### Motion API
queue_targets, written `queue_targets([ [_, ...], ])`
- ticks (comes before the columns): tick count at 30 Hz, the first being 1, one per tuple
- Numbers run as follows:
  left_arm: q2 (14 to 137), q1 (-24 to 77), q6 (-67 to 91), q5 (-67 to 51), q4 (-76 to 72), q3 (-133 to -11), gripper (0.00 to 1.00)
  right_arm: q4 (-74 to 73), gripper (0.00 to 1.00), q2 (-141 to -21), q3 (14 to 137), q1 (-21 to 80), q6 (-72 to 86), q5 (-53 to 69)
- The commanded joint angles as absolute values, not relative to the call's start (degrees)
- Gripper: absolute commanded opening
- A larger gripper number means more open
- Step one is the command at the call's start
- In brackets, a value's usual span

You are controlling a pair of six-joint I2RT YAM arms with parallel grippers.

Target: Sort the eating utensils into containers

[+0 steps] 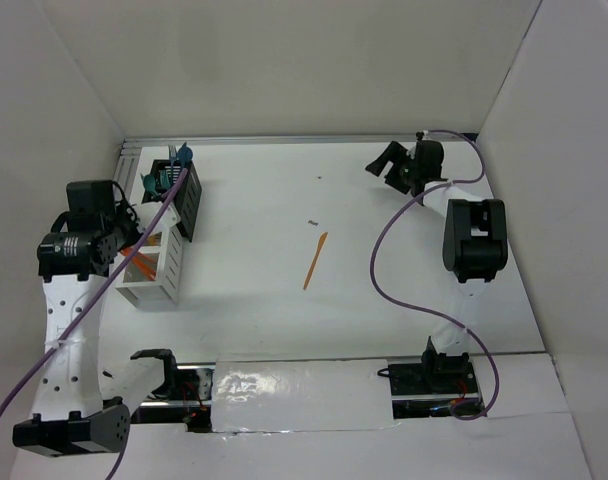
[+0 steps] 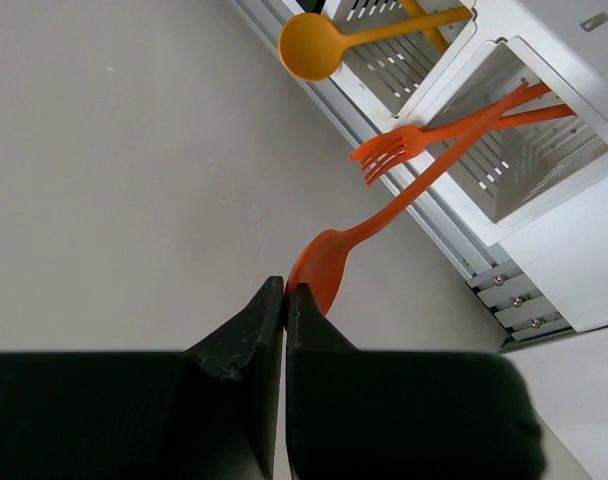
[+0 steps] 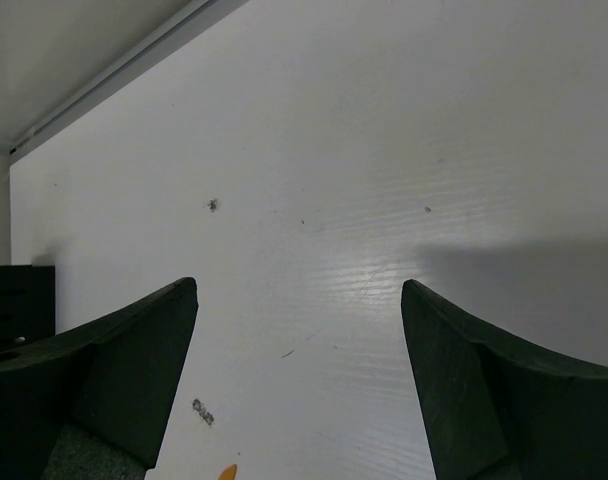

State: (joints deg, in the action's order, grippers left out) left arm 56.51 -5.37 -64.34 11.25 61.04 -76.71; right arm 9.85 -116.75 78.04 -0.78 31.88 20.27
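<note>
Left wrist: left fingers (image 2: 272,308) pressed shut, orange spoon (image 2: 324,265) bowl touching their tips, whether pinched unclear, handle in white bin (image 2: 564,85). Right fingers (image 3: 134,350) spread wide, empty.

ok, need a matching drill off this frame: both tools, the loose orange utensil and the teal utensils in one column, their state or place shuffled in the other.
Column 1
1. left tool
2. right tool
3. lone orange utensil
4. teal utensils

Column 2
a. standing in the black mesh bin
b. open, nothing between its fingers
c. lying flat on the table, apart from the bins
d. shut

Pairs: 1-d, 2-b, 3-c, 4-a
</note>
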Motion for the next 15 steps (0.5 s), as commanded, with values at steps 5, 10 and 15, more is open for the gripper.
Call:
queue_targets([
  [5,58.36,-5.89,-65.65,10.81,59.33,-76.55,0.03,11.87,0.89,-118.48,81.39,-1.84,30.94,20.92],
  [10,60.29,-5.98,-65.92,10.37,59.15,-74.10,0.02,11.87,0.89,-118.65,81.39,-1.76,31.03,20.92],
  [15,60.21,-5.89,-65.39,9.49,59.24,-72.86,0.03,11.87,0.89,-118.13,80.25,-1.85,31.11,20.92],
])
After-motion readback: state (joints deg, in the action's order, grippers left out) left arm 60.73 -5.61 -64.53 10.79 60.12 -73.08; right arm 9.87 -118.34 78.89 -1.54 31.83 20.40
